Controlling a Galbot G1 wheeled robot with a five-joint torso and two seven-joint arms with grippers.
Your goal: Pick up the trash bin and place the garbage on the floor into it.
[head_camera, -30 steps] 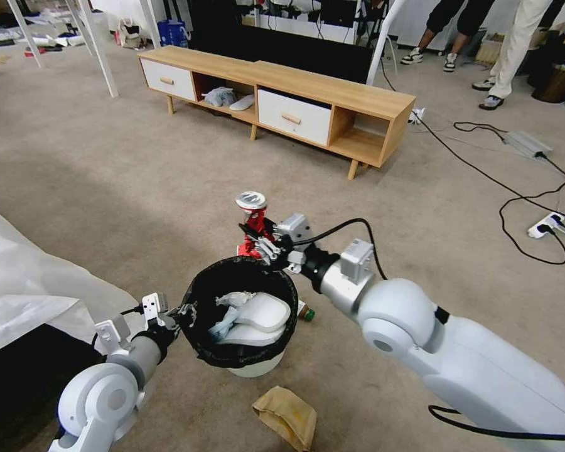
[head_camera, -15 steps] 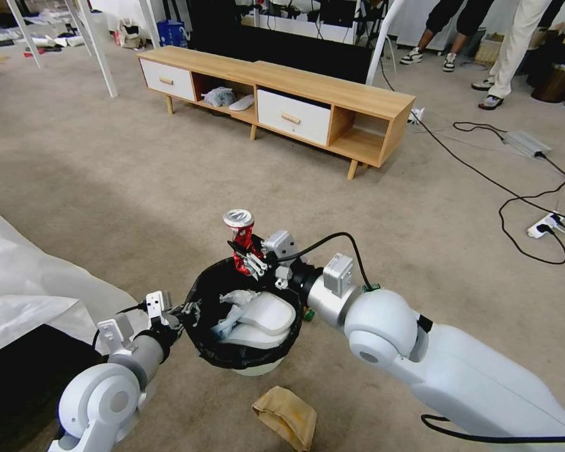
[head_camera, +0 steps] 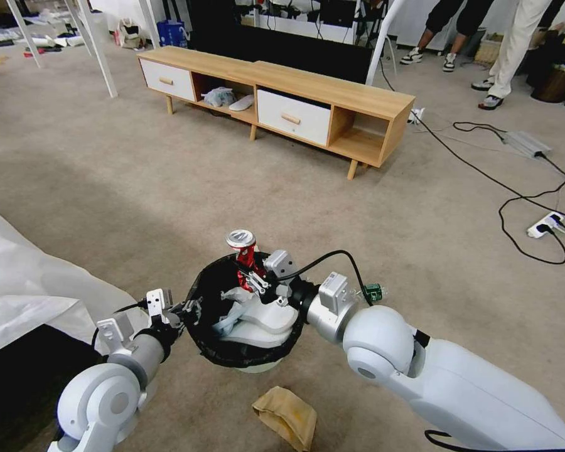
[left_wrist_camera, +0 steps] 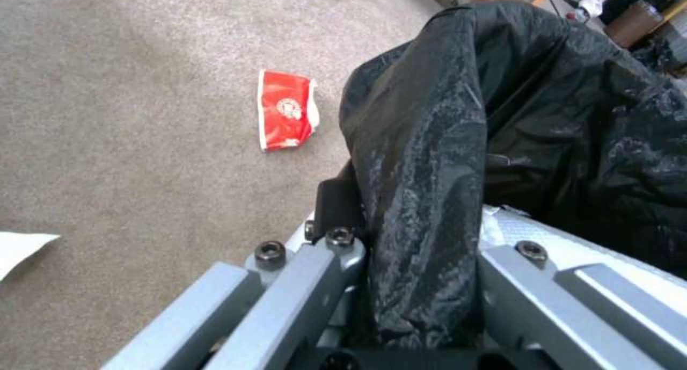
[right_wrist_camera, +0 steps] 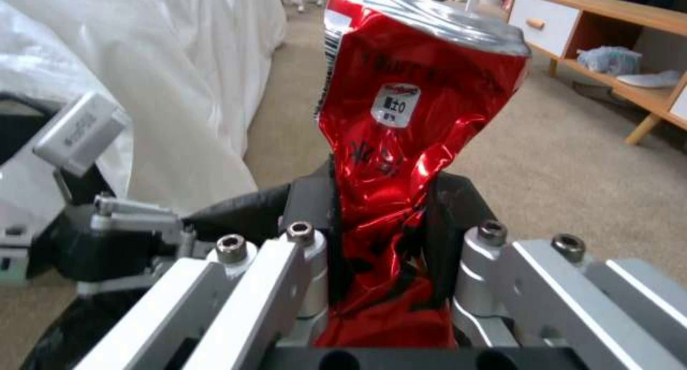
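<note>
The trash bin [head_camera: 231, 359], pale with a black bag over its rim [left_wrist_camera: 458, 144], hangs just above the floor [head_camera: 107, 188]. My left gripper [head_camera: 188, 309] is shut on the near-left rim. White crumpled garbage [head_camera: 260, 317] lies inside. My right gripper [head_camera: 252, 279] is shut on a crushed red can [head_camera: 243, 252] [right_wrist_camera: 408, 144], held upright over the far side of the bin's opening. On the carpet lie a brown paper bag [head_camera: 285, 414], a green-labelled bottle [head_camera: 371, 292] and a red-white packet [left_wrist_camera: 286, 109].
A low wooden TV cabinet [head_camera: 307, 94] stands ahead. Cables and a power strip [head_camera: 546, 225] trail across the carpet on the right. White plastic sheeting [head_camera: 25, 282] lies at the left. People's legs [head_camera: 515, 44] stand at the far right.
My right gripper has carried the red can down and back toward me, from beyond the bin's far rim to over its opening. The left gripper and bin have barely shifted.
</note>
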